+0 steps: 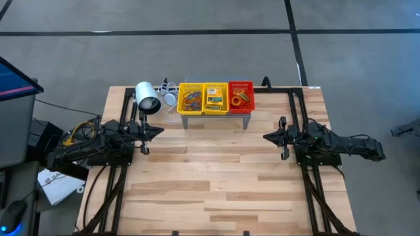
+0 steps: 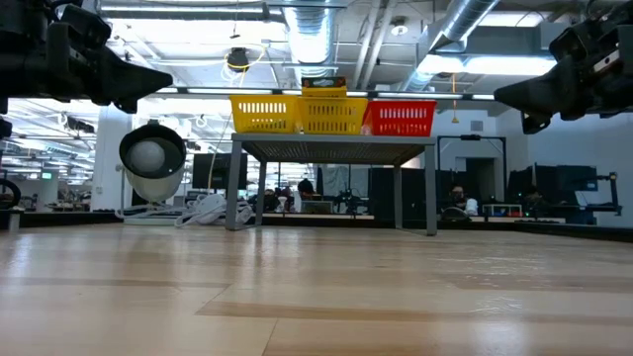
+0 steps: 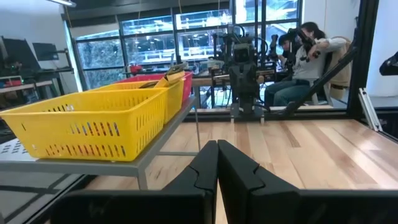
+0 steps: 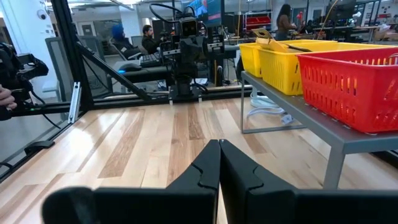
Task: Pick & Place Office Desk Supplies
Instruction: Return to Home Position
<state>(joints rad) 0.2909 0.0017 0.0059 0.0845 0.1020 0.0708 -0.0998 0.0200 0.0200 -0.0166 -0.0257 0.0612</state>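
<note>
Left hand: my left hand (image 1: pixel 156 131) hovers over the left side of the pale wooden plank surface (image 1: pixel 216 187) and points toward the middle. Its two dark fingers (image 3: pixel 205 171) are pressed together, narrow, holding nothing.

Lamp: the white cylindrical lamp (image 1: pixel 148 98) sits at the far edge of the surface, just left of the stand. Its round face is turned toward the front.

Stand: the grey perforated metal stand (image 2: pixel 336 139) is at the far middle of the surface. It carries three baskets in a row, side by side and touching.

Left basket: the yellow plastic mesh basket (image 2: pixel 265 116) holds a tangle of thin blue, red and orange strands.

Middle basket: the second yellow plastic mesh basket (image 2: pixel 331 116) holds the small yellow-and-green crayon boxes (image 1: pixel 214 99). One box pokes up above the rim in the low view.

Right basket: the red plastic mesh basket (image 2: pixel 401 119) holds small oval rings (image 1: pixel 240 98), orange among them. I cannot make out the other colours.

Right hand: my right hand (image 1: pixel 268 136) hovers over the right side of the surface, facing the left one and well apart from it. Its dark fingers (image 4: pixel 233 171) are closed against each other, narrow, holding nothing.
</note>
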